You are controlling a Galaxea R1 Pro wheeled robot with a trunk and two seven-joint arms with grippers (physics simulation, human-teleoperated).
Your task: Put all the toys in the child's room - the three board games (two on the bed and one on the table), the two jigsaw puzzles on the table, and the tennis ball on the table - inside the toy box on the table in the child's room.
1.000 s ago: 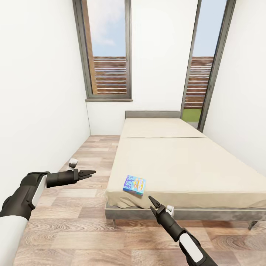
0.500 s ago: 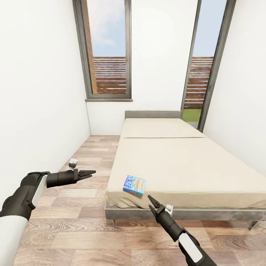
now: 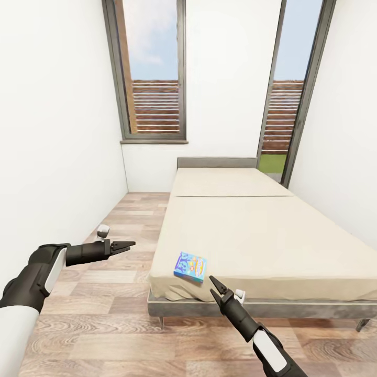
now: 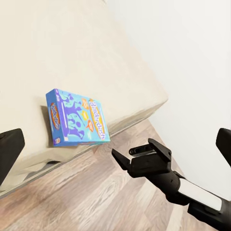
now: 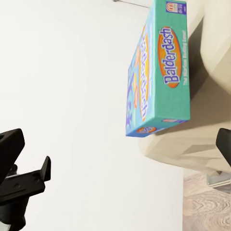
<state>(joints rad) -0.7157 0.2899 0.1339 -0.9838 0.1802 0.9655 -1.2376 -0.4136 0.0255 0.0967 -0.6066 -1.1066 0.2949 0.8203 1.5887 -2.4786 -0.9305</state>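
blue board game (image 3: 190,266) on bed (image 3: 272,235), just beyond right tool (image 3: 213,284)

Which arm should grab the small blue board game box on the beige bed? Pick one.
Right. The right gripper sits just below the blue board game box at the beige bed's near corner; the left gripper hangs farther off over floor.

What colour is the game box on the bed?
The board game is blue, with purple shapes and orange labels. The left wrist view shows it best.

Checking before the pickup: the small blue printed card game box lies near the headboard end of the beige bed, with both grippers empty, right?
Not quite. The small blue printed card game box lies at the foot corner of the beige bed, far from the headboard, as the head view shows. Both grippers are empty.
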